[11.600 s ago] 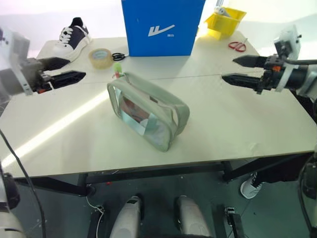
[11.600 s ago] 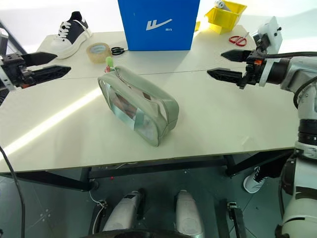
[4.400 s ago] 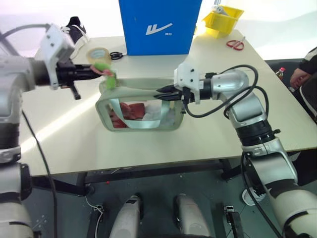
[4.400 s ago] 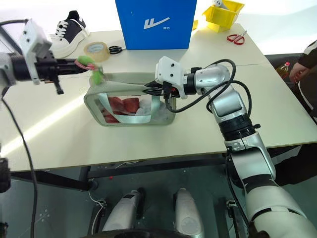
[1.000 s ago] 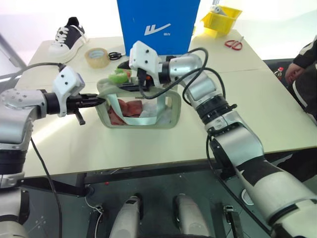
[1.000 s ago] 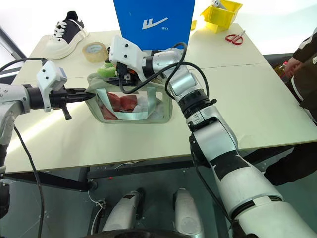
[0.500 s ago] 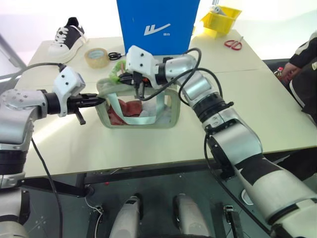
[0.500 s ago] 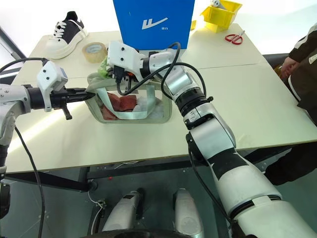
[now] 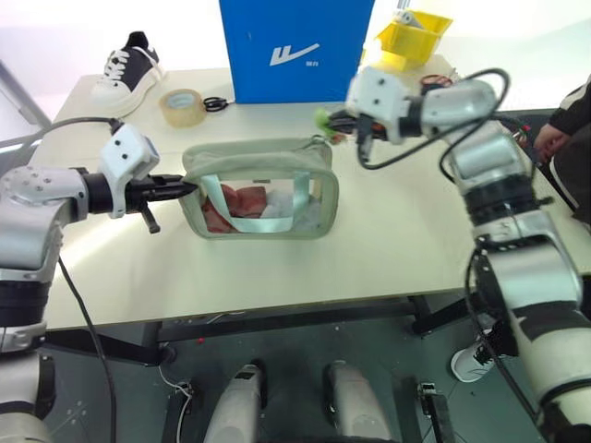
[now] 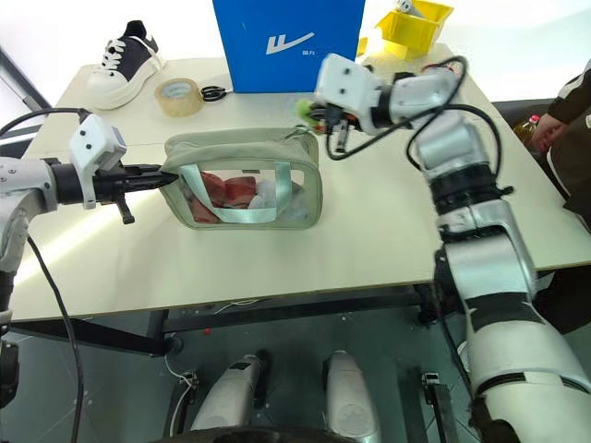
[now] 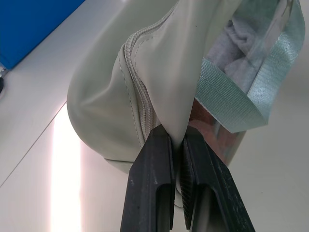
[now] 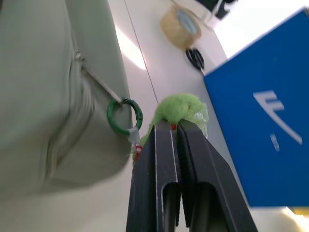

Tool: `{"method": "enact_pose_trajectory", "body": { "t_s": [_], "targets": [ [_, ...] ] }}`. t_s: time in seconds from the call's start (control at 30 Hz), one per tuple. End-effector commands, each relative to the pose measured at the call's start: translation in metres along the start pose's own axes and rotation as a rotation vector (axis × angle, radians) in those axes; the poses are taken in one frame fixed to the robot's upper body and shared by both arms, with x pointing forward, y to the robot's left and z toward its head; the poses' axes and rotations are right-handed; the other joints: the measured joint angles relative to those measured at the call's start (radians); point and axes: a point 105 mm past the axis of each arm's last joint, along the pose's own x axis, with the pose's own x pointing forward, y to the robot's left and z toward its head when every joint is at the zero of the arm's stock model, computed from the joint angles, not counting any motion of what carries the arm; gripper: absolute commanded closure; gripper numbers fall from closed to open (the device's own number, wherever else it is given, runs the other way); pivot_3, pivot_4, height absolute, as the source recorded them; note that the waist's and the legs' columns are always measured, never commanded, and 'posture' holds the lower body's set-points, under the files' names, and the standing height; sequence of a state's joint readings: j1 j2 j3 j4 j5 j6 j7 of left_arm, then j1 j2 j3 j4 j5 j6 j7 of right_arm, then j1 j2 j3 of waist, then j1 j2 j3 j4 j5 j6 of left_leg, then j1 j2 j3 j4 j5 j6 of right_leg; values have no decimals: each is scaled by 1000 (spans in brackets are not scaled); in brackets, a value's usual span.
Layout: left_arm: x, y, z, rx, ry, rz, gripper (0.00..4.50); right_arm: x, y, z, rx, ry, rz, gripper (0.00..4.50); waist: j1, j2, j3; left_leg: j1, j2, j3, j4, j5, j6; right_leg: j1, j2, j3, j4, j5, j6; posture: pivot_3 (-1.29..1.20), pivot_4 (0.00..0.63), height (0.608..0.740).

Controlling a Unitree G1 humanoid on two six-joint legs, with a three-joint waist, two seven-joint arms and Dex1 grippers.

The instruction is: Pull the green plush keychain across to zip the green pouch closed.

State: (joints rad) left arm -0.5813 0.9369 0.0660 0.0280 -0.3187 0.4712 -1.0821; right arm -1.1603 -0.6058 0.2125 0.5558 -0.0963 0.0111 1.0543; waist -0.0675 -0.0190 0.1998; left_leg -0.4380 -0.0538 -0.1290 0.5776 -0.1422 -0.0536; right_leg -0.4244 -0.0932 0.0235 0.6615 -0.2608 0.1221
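Already the green plush keychain [image 12: 179, 110] sat at the right-hand end of the green pouch [image 9: 259, 189], pinched between the closed black fingers of the right gripper [image 12: 175, 126]. In the right wrist view a green ring [image 12: 124, 116] linked the charm to the zipper pull, which was drawn taut off the pouch's end seam. The pouch stood on the table [image 9: 397, 231], lengthwise across the robot's front, its top looking closed along the stretch visible from the head cameras. At the opposite end the left gripper [image 11: 176, 137] was clamped shut on a fold of the pouch's fabric beside the zipper track, bracing it.

By this reading the zip was at or very near its end stop, and the risks followed from that. Further pull to the right would have had nothing left to travel on — the load would go into the ring and small clip, which could open or tear away from the plush. The fuzzy charm might also slide out of the narrow fingertips under tension. If the left grip held only a thin pleat, a hard tug could strip the fabric free and drag the whole pouch toward the blue box [image 9: 297, 48] or the table's edge. A person's sleeve [image 9: 568, 111] showed at the right, near the arm's sweep.
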Motion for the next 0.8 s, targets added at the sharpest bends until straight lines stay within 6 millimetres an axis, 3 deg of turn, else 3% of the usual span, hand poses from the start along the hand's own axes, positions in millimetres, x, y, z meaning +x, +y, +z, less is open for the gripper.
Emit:
{"method": "enact_pose_trajectory", "body": {
  "t_s": [0.03,0.17,0.3,0.33,0.4,0.5,0.63,0.77,0.8],
  "targets": [
    [-7,3,2,13,2,15,4500,-32,-15,-14,29,65,-138,4436,1,0,0,0,0,0,0,0,0,0,0,0,0,0,0,0,150,740],
    [-6,3,2,11,2,17,4500,-43,5,-62,167,184,-227,4436,3,0,0,0,0,0,0,0,0,1,0,0,0,0,0,0,150,740],
    [-4,2,2,12,2,11,4500,-31,41,-87,314,222,-245,4436,2,0,0,0,0,0,1,0,0,1,0,0,0,0,0,0,150,740],
    [-4,3,3,14,2,10,4500,-20,59,-90,366,213,-224,4436,1,0,0,0,0,0,0,0,0,1,0,0,0,0,0,0,150,740],
    [-2,4,4,15,0,8,4500,0,86,-86,468,169,-196,4436,1,-1,-1,0,0,0,1,0,0,1,0,0,0,0,0,0,150,740],
    [-1,4,6,19,-1,1,4500,19,101,-72,544,121,-188,4436,-1,-1,-1,1,0,0,1,0,0,2,0,0,0,0,0,0,150,740],
    [-1,4,6,24,0,-2,4500,35,105,-53,567,67,-184,4436,1,-1,-1,1,0,0,1,0,0,2,0,0,0,0,0,0,150,740],
    [-1,5,7,27,0,1,4500,31,104,-50,550,62,-170,4436,0,-1,-1,1,0,0,1,0,0,2,0,0,0,0,0,0,150,740],
    [-2,5,6,26,2,5,4500,27,101,-51,542,62,-173,4181,0,-1,-1,1,0,0,1,0,0,2,0,0,0,0,0,0,150,740]
  ]
}}
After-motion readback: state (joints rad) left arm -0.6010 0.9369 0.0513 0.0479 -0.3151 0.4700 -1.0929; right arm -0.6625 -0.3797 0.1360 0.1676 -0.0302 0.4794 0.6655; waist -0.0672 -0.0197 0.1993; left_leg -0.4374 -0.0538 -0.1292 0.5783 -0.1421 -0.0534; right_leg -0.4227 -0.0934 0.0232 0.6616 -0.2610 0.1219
